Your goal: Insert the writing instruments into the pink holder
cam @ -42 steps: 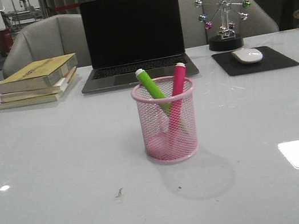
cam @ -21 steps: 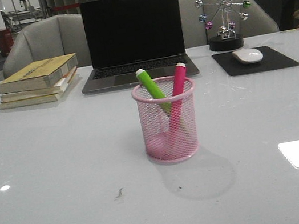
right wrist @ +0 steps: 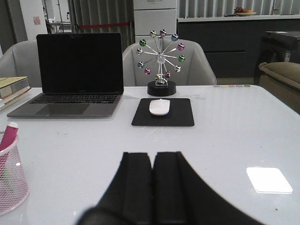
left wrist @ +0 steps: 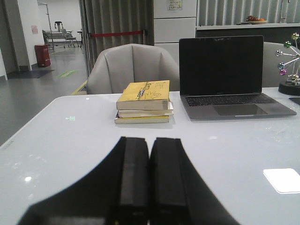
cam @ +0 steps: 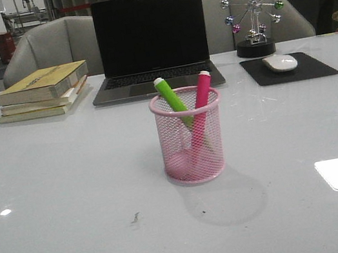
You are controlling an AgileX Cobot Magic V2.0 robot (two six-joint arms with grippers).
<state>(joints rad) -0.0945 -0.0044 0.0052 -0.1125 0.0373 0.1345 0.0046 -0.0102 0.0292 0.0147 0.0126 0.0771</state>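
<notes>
Midway across the counter, toward its near edge, the pink holder stands upright with the green marker and pink marker leaning inside, whitish ends above the rim. Both the left end effector and right end effector are pressed closed, holding nothing.

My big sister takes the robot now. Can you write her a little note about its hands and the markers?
Left tool: shut, holding nothing. Right tool: shut, holding nothing.
The bright green marker and the magenta pink marker both stand leaning inside the pink wire-mesh cup, mid-table, in front of the laptop.
Done: both markers are in the cup.
Left: no marker is seen outside it.
</notes>
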